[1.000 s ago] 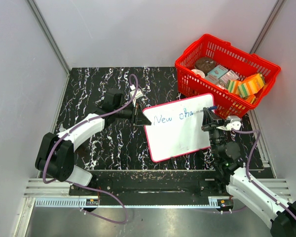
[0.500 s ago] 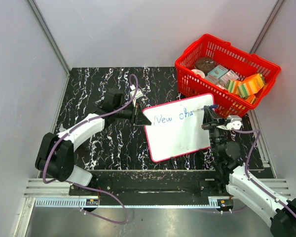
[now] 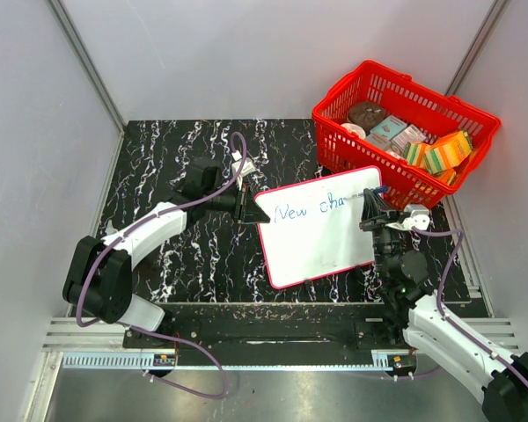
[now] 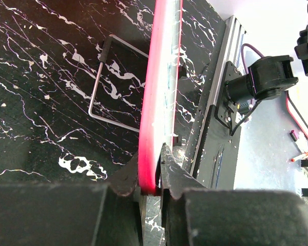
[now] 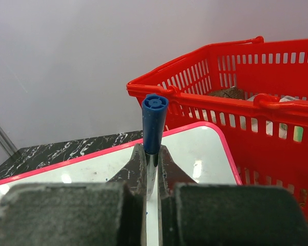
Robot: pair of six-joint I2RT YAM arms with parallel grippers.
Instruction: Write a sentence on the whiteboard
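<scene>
The whiteboard (image 3: 321,237) lies tilted on the black marbled table, red-rimmed. Blue script on it reads "New cha" (image 3: 310,207) along its upper part. My left gripper (image 3: 245,207) is shut on the board's left edge; the left wrist view shows the red rim (image 4: 153,128) edge-on, pinched between the jaws. My right gripper (image 3: 370,211) is shut on a blue marker (image 5: 153,124), which stands up between the jaws with its blue end toward the camera. The marker sits over the board's right upper part (image 5: 195,154), just right of the last letter. Its tip is hidden.
A red basket (image 3: 405,132) with several packets and sponges stands at the back right, close behind the board's top right corner; it also shows in the right wrist view (image 5: 256,102). A metal wire stand (image 4: 110,87) lies under the board. Grey walls enclose the table.
The right gripper with the marker has shifted very slightly. The writing still reads "New cha". The left arm and the board have not moved.
</scene>
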